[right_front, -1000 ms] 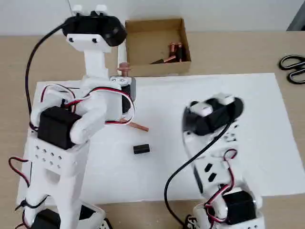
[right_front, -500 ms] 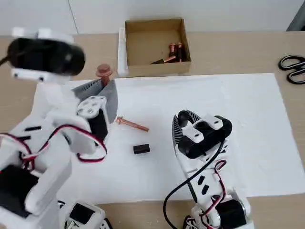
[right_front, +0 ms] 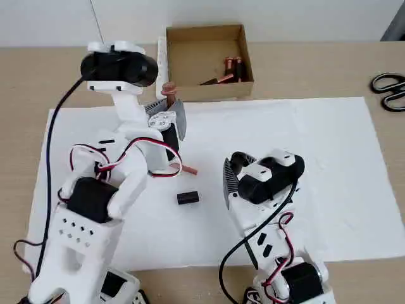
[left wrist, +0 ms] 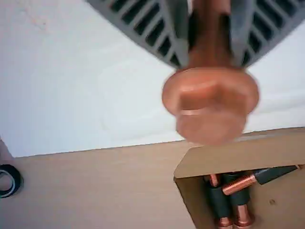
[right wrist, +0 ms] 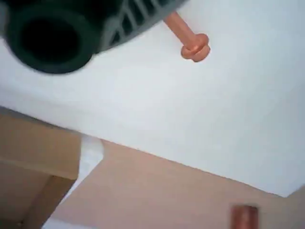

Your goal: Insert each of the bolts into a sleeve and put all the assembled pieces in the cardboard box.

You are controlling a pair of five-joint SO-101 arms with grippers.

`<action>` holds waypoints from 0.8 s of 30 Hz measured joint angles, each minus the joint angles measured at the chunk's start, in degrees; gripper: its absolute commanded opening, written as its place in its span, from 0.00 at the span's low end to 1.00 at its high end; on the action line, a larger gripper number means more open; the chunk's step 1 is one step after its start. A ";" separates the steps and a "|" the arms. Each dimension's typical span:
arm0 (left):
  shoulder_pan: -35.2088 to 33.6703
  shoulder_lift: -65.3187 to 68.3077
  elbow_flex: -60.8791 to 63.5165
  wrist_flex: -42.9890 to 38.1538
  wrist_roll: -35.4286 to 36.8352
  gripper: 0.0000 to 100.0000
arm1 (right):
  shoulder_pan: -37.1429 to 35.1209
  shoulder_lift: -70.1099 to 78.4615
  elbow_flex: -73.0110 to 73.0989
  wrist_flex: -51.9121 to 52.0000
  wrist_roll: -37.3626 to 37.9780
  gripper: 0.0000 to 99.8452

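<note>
My left gripper (right_front: pixel 168 109) is shut on a copper bolt (right_front: pixel 168 89), head toward the cardboard box (right_front: pixel 204 92), just short of its near wall. In the left wrist view the bolt's head (left wrist: pixel 210 103) sticks out past the grey fingers (left wrist: pixel 143 26). My right gripper (right_front: pixel 229 182) is shut on a black sleeve (right wrist: pixel 47 35) over the middle of the paper. A second bolt (right_front: pixel 187 169) lies on the paper, half hidden by the left arm; it is the loose bolt (right wrist: pixel 188 41) in the right wrist view. A loose black sleeve (right_front: pixel 188 197) lies nearby. Assembled pieces (right_front: pixel 231 67) lie in the box.
A white paper sheet (right_front: pixel 316 145) covers the work area on the wooden table. Scissors (right_front: pixel 390 90) lie at the far right edge. A white strip (right_front: pixel 161 69) stands against the box's left wall. A black ring (left wrist: pixel 7 179) lies on the table.
The left arm swung out to the left with its bolt and came back to the box's near wall. The right arm moved left and a little back, toward the loose bolt.
</note>
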 measured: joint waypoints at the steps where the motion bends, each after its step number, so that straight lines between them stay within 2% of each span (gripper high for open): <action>1: 0.53 0.00 0.97 -1.49 0.62 0.01 | 0.00 0.00 0.09 0.00 -0.18 0.00; 6: 6.77 0.00 4.84 -6.68 0.97 0.01 | 0.00 0.00 0.26 0.00 -0.53 0.00; 11: 13.27 0.00 6.42 -7.38 -3.60 0.01 | -0.18 0.00 0.26 1.14 -0.53 0.00; 18: 14.68 -1.93 6.42 -8.09 -6.24 0.01 | -0.18 0.00 0.26 1.58 -0.53 0.00; 24: 14.86 -8.53 11.52 -14.86 -14.15 0.01 | -0.18 0.00 0.26 1.58 -0.53 0.00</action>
